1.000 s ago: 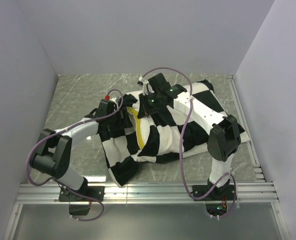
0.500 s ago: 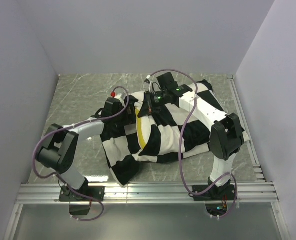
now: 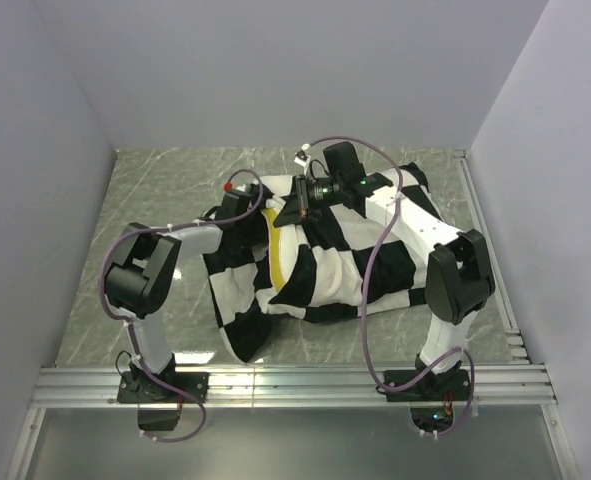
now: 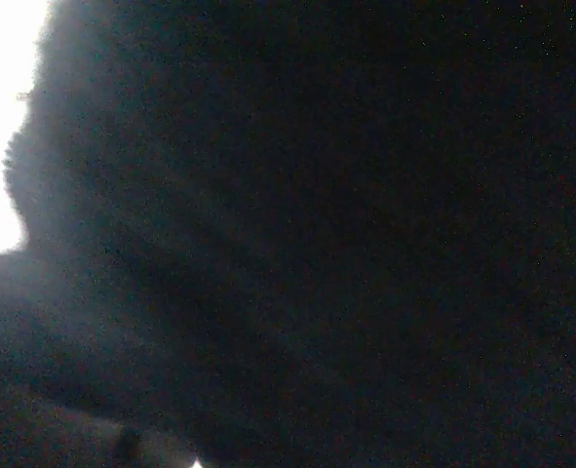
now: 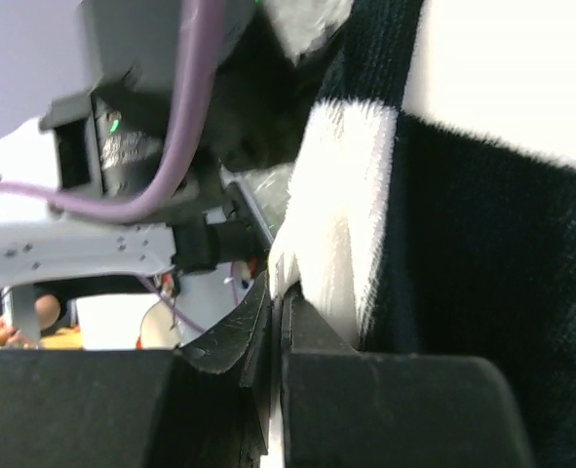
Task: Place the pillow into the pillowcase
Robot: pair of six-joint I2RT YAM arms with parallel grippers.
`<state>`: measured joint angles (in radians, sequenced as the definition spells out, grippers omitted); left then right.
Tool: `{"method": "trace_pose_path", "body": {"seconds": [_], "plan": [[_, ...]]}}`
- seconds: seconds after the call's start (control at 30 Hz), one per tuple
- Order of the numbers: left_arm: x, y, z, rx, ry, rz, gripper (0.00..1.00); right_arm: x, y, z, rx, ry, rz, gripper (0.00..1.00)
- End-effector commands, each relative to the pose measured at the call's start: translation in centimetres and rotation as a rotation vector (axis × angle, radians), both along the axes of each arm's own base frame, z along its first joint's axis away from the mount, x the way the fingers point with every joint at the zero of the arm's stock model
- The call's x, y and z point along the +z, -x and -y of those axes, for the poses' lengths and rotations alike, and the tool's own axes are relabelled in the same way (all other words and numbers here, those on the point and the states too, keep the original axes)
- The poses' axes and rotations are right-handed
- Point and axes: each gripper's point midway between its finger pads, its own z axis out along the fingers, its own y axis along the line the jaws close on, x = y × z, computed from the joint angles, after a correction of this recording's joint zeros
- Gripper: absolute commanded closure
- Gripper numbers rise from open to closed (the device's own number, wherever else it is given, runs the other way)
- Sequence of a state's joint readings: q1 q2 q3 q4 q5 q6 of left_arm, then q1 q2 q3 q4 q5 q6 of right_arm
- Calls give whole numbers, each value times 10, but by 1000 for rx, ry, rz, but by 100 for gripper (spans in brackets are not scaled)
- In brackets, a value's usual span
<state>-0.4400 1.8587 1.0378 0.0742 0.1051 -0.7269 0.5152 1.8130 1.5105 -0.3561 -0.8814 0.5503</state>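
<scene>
The black-and-white checkered pillowcase (image 3: 375, 250) lies across the middle of the table. The pillow's yellow band (image 3: 274, 255) shows at the case's left opening; the rest of the pillow is hidden inside. My right gripper (image 3: 293, 207) is at the far edge of the opening. In the right wrist view it (image 5: 278, 292) is shut on a white fold of the pillowcase (image 5: 326, 244). My left gripper (image 3: 241, 206) is pushed into the opening's far-left corner, its fingers hidden by fabric. The left wrist view is dark, covered by cloth.
The marble table (image 3: 155, 190) is boxed in by pale walls on three sides. Metal rails run along the near edge (image 3: 295, 385) and the right side (image 3: 490, 240). A loose corner of the case (image 3: 245, 335) hangs toward the near rail.
The left gripper moved toward the far side and right with the opening. The left forearm swung in closer to the case. The case's left part shifted only slightly.
</scene>
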Motion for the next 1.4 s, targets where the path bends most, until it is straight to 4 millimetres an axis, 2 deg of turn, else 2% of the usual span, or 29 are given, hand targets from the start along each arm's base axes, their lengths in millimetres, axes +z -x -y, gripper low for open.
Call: {"method": "trace_pose_path", "body": {"seconds": [0.0, 0.03, 0.13, 0.17, 0.2, 0.23, 0.3, 0.37, 0.4, 0.43, 0.47, 0.53, 0.6, 0.63, 0.7, 0.77, 0.8, 0.83, 0.87, 0.9, 0.97, 1.0, 1.03, 1.07, 1.1, 1.2, 1.23, 1.3, 1.37], "plan": [[-17, 13, -65, 82, -176, -130, 49, 63, 29, 10, 97, -118, 87, 100], [-15, 10, -91, 123, -195, -140, 50, 54, 22, 16, 64, -81, 103, 100], [1, 19, -138, 141, -267, -124, 52, 19, 3, 30, -24, 47, 120, 100], [6, 21, -146, 140, -279, -114, 52, 9, 0, 32, -34, 80, 131, 100], [21, 21, -153, 127, -296, -78, 52, -6, -8, 37, -68, 133, 132, 100], [25, 26, -162, 128, -306, -94, 52, -17, -10, 39, -81, 162, 126, 100], [46, 25, -164, 83, -306, -53, 55, -40, -18, 42, -95, 216, 131, 100], [58, 27, -170, 70, -309, -54, 63, -59, -15, 40, -69, 254, 137, 100], [74, 23, -167, 44, -291, -18, 64, -73, -15, 40, -64, 285, 122, 100], [82, 22, -168, 35, -279, -8, 67, -82, -12, 38, -54, 306, 121, 100], [87, 23, -165, 11, -258, -8, 83, -88, -6, 33, -24, 312, 122, 100], [107, 18, -151, -55, -194, 35, 100, -99, 5, 24, 38, 306, 108, 100], [122, 11, -139, -97, -144, 74, 100, -106, 24, 9, 120, 286, 80, 100], [131, 12, -125, -146, -78, 97, 100, -105, 29, 3, 152, 267, 80, 100], [147, 3, -113, -168, -28, 150, 100, -108, 52, -14, 242, 244, 56, 100], [154, 4, -94, -233, 32, 161, 100, -111, 61, -25, 303, 253, 94, 100], [162, 2, -87, -256, 44, 180, 100, -121, 65, -28, 323, 273, 72, 100], [168, 11, -71, -324, 89, 184, 100, -120, 68, -37, 342, 269, 85, 100], [170, 15, -64, -352, 100, 180, 100, -121, 67, -40, 347, 267, 82, 100], [175, 20, -56, -391, 109, 192, 100, -130, 62, -43, 339, 282, 75, 100], [184, 46, -32, -511, 182, 179, 100, -128, 38, -48, 291, 293, 116, 100], [184, 60, -26, -551, 186, 176, 100, -137, 22, -47, 250, 323, 128, 100], [181, 79, -14, -608, 194, 142, 100, -125, 1, -52, 204, 306, 153, 100], [183, 94, -10, -654, 186, 148, 100, -122, -25, -43, 136, 308, 148, 100], [172, 109, -8, -677, 186, 111, 100, -124, -42, -41, 94, 306, 144, 100], [149, 146, -9, -704, 201, 18, 100, -98, -95, -25, -61, 281, 196, 100], [143, 154, -8, -710, 200, 0, 100, -95, -99, -22, -100, 271, 181, 100], [128, 165, -9, -712, 202, -46, 100, -66, -110, -19, -156, 202, 230, 100], [122, 167, -5, -721, 209, -69, 100, -57, -106, -20, -188, 170, 210, 100]]}}
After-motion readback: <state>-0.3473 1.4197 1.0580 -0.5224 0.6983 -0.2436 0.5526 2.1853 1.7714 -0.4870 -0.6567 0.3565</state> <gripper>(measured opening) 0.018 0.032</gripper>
